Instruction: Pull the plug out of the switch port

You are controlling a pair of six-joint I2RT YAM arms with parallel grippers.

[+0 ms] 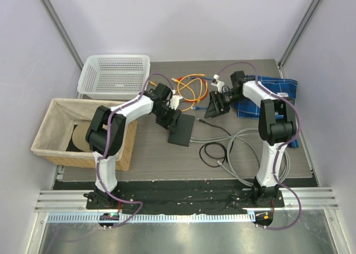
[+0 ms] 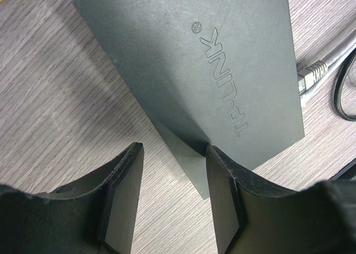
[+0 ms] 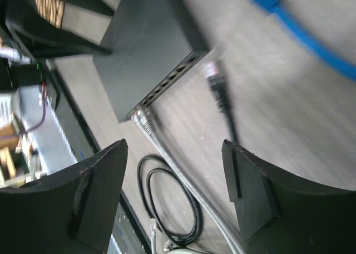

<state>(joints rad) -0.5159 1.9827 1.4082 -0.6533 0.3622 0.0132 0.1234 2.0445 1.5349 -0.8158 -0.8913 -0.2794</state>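
The switch [image 1: 182,129] is a flat matte-black box on the table's middle; it fills the left wrist view [image 2: 211,59], marked TP-LINK. A grey plug [image 3: 146,120] on a grey cable [image 1: 222,137] sits in the end socket of its port row and also shows in the left wrist view [image 2: 310,76]. My left gripper [image 2: 173,148] is open, its jaws straddling the switch's near corner, at the switch's far-left end [image 1: 171,117]. My right gripper [image 3: 173,148] is open and empty, above the table to the right of the switch [image 1: 216,106].
A loose black plug [image 3: 219,89] lies beside the port row. A coiled black cable [image 1: 214,154] and grey cable loops lie at front right. Orange cables [image 1: 192,87], a blue cable [image 1: 196,103] and a blue cloth [image 1: 278,92] are at the back. A white basket [image 1: 114,73] and a wicker basket [image 1: 55,126] stand left.
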